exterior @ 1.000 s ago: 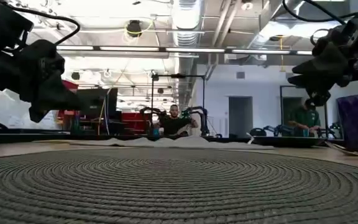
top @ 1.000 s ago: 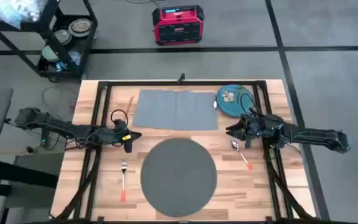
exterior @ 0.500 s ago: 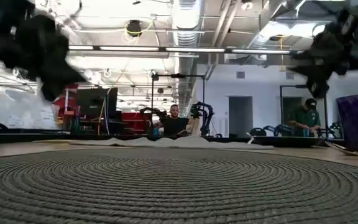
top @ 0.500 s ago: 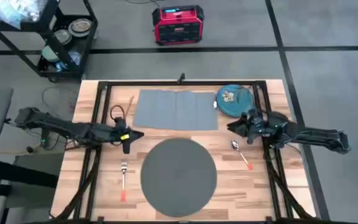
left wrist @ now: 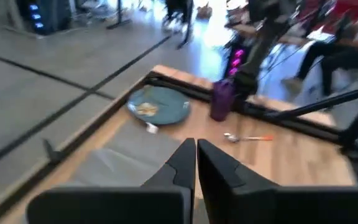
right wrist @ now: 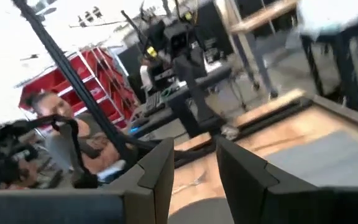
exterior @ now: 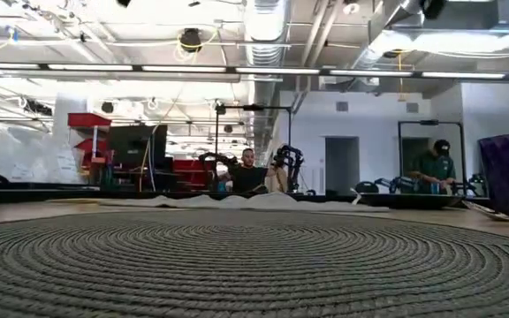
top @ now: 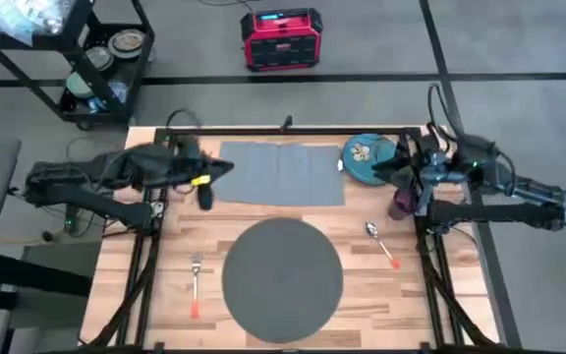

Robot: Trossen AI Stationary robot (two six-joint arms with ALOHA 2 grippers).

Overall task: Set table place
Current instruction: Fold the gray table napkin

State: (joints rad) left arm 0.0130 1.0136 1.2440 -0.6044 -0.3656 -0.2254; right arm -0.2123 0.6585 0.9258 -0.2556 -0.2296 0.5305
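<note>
Nothing has yet been laid on the place [top: 283, 278] — the round dark grey placemat lies bare near the front middle of the table [top: 362, 305], and its coiled weave fills the foreground of the low view with nothing standing on it.

The pieces to be set are seen scattered around it. A fork [top: 196, 283] with an orange handle lies just left of the mat, a spoon [top: 380, 242] with an orange handle just right of it. The teal plate [top: 371, 158] rests at the far right of the table, with the grey napkin [top: 278, 173] spread flat behind the mat and a dark purple cup [top: 402, 203] by the right frame rail.

The task is judged to be at its start: plate, cutlery, cup and perhaps napkin all remain to be brought to the mat.

The left gripper [top: 204, 195] is held above the napkin's left edge; in its wrist view the fingers [left wrist: 180, 167] are pressed together on nothing. The right gripper [top: 393, 175] hovers by the plate's near rim, its fingers [right wrist: 157, 167] parted and empty.

No brand or writing can be read — a red case on the floor beyond the table shows a lit panel, but its marks are too small to make out.
</note>
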